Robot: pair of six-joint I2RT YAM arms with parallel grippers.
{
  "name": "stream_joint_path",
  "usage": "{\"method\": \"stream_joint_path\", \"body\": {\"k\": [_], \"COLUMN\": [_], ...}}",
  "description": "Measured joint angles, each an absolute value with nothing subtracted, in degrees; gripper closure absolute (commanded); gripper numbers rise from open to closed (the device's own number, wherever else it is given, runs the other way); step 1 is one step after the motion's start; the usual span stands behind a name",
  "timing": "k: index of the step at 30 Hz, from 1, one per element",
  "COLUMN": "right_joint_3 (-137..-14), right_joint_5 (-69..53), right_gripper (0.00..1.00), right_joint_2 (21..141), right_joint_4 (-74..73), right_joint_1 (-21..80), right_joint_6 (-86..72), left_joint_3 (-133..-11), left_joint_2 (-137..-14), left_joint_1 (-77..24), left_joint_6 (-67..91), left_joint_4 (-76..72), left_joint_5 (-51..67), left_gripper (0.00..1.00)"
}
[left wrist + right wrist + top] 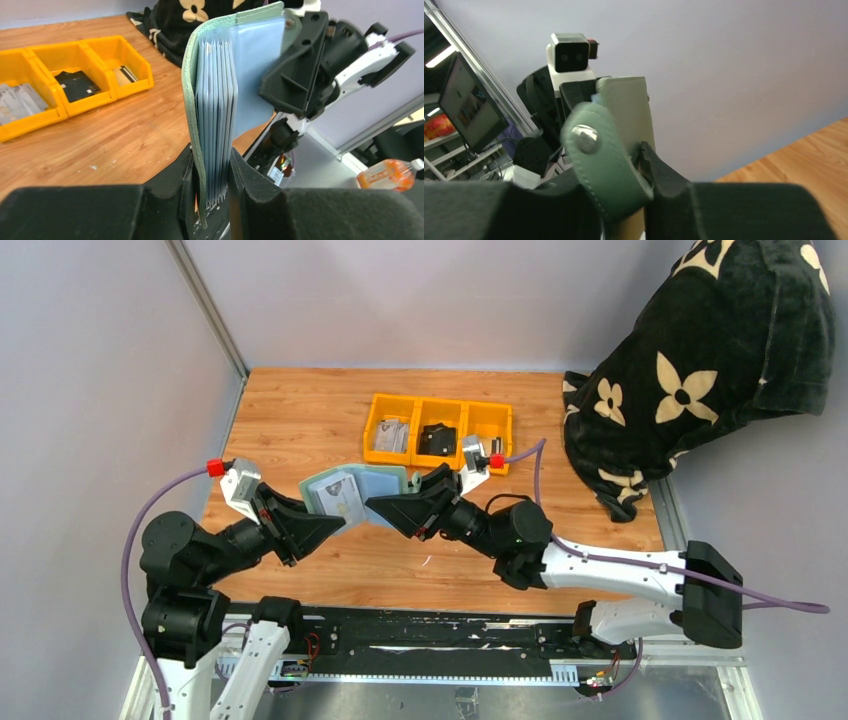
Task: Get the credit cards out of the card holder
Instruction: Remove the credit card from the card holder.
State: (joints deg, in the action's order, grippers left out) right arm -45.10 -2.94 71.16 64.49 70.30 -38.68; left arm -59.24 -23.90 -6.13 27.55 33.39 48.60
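- Where the two arms meet above the table (300, 410), the card holder (356, 494) hangs open between the left gripper (330, 527) and the right gripper (378, 506), lifted off the wood.
- Left gripper: jaws narrow, clamped on one green cover together with the stack of blue-grey sleeves (216, 100). The sleeve edges stand upright between its fingers (175, 185).
- Right gripper: closed on the opposite cover. In its wrist view the strap tab (599, 160), with a metal snap (585, 139), lies pinched between the fingers.
- A pale rectangle shows in the page nearest the left gripper. It is a card.
- Credit cards (390, 436): grey and whitish, lying in the end compartment of the yellow bin (441, 402), beyond both grippers and well apart from them.
- A black object (437, 438) sits in the bin's middle compartment, just beyond the right gripper's wrist.
- A black flowered cloth (700, 350) is heaped further off, on the right gripper's outer side.
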Motion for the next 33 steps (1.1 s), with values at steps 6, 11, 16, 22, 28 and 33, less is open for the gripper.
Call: {"method": "stream_joint_path", "body": {"k": [6,11,16,22,28,33], "right_joint_3": [-51.33,-53.43,-50.76,-47.31,-44.42,-43.57], "right_joint_5": [-6.09,-7.49,-8.51,-8.36,-7.07,-6.94], "right_gripper": [1.0,1.0,1.0,1.0,1.0,1.0], "right_joint_2": [68.58,66.13,65.8,69.34,70.46,71.13], "right_joint_4": [47.31,38.61,42.96,54.57,65.28,69.87], "right_joint_1": [69.8,69.8,69.8,69.73,69.73,69.78], "right_joint_6": [-32.21,-28.42,-29.98,-35.92,-40.73,-42.59], "left_joint_3": [-63.31,-64.58,-63.68,-54.68,-52.03,-52.34], "left_joint_2": [-24.95,-25.74,-25.96,-22.83,-20.95,-20.93], "left_joint_1": [-6.13,-6.13,-6.13,-6.13,-6.13,-6.13], "left_joint_6": [18.76,15.99,17.93,31.55,40.77,42.65], "left_joint_4": [40.1,43.29,42.35,28.27,17.15,14.26], "left_joint_5": [49.91,51.51,53.39,56.42,58.92,59.24], "left_gripper": [1.0,0.66,0.45,0.47,0.55,0.56]}}
